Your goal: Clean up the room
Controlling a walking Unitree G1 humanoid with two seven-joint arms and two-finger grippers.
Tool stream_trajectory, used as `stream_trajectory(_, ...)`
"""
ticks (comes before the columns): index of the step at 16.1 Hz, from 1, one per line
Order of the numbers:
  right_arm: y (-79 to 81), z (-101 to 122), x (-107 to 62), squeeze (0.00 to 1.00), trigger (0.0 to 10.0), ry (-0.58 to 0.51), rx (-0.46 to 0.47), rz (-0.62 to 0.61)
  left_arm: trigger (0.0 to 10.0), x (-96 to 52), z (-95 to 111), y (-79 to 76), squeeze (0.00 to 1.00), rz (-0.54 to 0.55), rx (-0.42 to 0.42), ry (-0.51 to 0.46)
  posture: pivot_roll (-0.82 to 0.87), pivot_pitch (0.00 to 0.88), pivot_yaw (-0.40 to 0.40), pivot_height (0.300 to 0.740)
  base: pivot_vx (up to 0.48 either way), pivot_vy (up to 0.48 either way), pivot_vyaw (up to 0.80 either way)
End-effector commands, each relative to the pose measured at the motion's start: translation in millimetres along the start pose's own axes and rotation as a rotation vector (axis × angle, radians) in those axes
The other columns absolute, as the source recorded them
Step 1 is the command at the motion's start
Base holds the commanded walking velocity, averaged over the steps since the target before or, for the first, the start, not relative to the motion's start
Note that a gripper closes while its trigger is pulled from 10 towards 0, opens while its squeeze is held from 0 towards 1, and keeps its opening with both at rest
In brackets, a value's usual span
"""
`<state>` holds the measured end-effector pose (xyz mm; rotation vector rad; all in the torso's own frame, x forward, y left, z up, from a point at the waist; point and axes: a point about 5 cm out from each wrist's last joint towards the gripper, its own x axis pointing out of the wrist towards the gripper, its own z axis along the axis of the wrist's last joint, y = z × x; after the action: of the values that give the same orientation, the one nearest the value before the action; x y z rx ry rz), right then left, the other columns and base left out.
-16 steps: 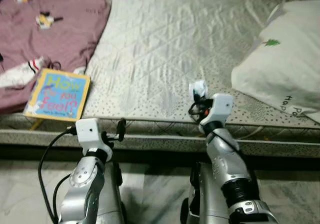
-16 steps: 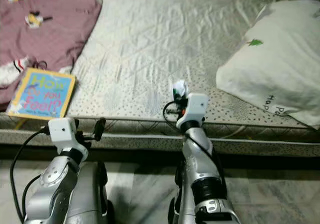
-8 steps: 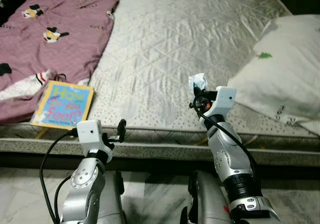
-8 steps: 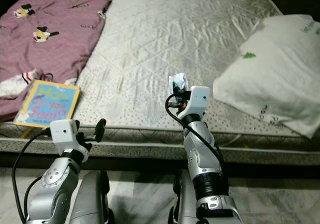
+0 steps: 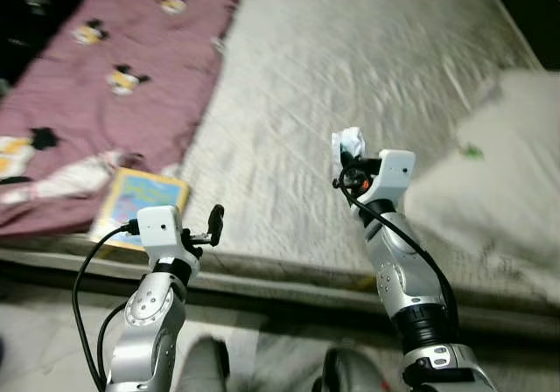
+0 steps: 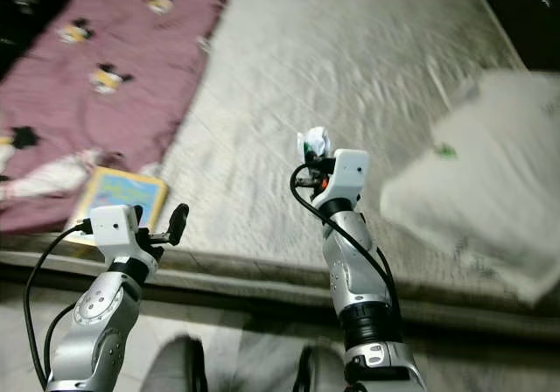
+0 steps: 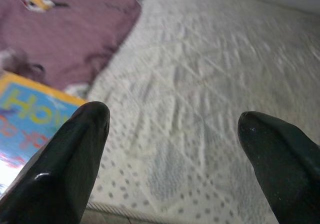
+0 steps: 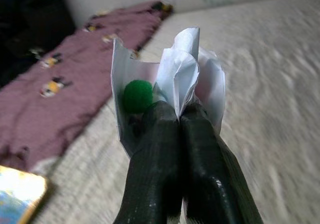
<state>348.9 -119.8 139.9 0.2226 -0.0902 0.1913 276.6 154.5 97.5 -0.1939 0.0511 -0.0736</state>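
Right claw (image 8: 179,119): raised over the mattress, its two black fingers pressed tight together, pinching a crumpled white wrapper.
Wrapper (image 8: 175,79): white crumpled paper with a green spot on it, sticking up from the fingertips, held clear above the mattress (image 5: 350,77).
Left claw (image 7: 170,129): held low at the near edge of the bed, fingers spread wide with nothing between them.
Book (image 5: 140,201): colourful picture book with a yellow border, lying flat at the near edge of the bed, just ahead of the left claw and partly on the purple blanket's edge.
Blanket (image 5: 114,68): purple, printed with small cartoon figures, spread over the left side of the bed.
Pillow (image 6: 477,173): white with a small green mark, lying on the right side of the mattress, beside the right arm.
Sharpness: both head views are blurred.
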Motion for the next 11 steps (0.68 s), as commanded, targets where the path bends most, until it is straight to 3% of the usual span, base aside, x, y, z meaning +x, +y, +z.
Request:
stream_trajectory(1,0.2,-0.4,-1.1,0.00,10.0,0.005,-0.007,0.002,10.0,-1.3,-4.0,2.0,0.00,0.006,0.010,0.013,0.09,0.097,-0.003,0.740,0.000,0.000,0.00)
stream_trajectory(9,-3.8,-3.7,-2.7,0.00,10.0,0.014,-0.023,-0.020,10.0,-2.1,-5.5,4.1,0.00,0.018,0.014,0.018,0.09,0.100,0.003,0.740,0.000,0.000,0.00)
stream_trajectory(11,-3.7,-6.7,-4.0,0.00,10.0,0.023,-0.023,-0.022,10.0,-2.8,-14.1,6.7,0.00,0.059,0.017,0.057,0.09,0.098,0.006,0.740,0.000,0.000,0.00)
